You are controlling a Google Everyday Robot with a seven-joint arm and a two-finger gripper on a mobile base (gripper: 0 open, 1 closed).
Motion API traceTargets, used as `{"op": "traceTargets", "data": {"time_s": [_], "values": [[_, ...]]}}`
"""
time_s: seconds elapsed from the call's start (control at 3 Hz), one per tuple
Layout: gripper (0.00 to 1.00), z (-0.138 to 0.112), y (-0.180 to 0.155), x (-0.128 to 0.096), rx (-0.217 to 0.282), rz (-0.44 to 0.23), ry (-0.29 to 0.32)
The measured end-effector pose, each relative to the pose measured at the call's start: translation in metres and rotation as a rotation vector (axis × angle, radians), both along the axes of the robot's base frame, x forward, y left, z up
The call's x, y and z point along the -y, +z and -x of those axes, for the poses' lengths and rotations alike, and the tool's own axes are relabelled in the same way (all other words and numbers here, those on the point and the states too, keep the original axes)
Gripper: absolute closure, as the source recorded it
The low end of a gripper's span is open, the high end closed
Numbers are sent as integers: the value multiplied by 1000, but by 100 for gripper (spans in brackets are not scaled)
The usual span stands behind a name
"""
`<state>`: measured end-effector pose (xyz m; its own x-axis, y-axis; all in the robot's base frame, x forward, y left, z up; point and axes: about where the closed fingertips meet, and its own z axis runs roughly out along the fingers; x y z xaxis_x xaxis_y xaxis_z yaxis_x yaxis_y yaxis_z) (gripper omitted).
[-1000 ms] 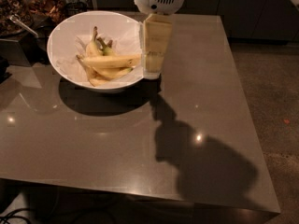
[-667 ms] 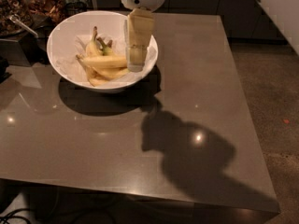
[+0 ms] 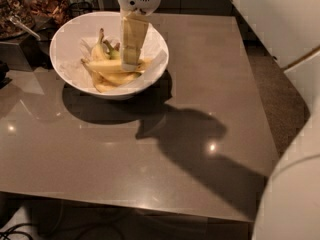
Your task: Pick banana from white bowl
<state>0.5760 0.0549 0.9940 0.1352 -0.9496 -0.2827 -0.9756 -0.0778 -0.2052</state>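
Nearest the camera, a white rounded part of the robot (image 3: 292, 199) is seen at the lower right. Next comes the glossy grey-brown table (image 3: 75, 154), with a big dark shadow (image 3: 200, 139) thrown across its middle. Further back on the left side of the table, the white bowl (image 3: 65, 59) is parked, lined with crumpled white paper (image 3: 156, 64). The banana (image 3: 105, 65) is laid nearly flat across the middle of the bowl, with shorter yellow bananas (image 3: 99, 50) tucked behind it and another one (image 3: 112, 79) in front.

The gripper (image 3: 130, 64) is pointed straight down into the bowl, its tip right at the banana's right half. Whether it's spread or closed can't be told, tbh, and actual contact can't be confirmed either. Behind the bowl, a container of brown stuff (image 3: 50, 4) is spotted at the far left.
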Motion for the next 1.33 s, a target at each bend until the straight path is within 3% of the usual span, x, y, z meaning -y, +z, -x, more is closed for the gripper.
{"op": "traceTargets", "data": {"time_s": [1.0,1.33], "values": [[36,-46,-32,-28,-75,-2,-23],[39,-53,-43,-34,-95,2,-27]]}}
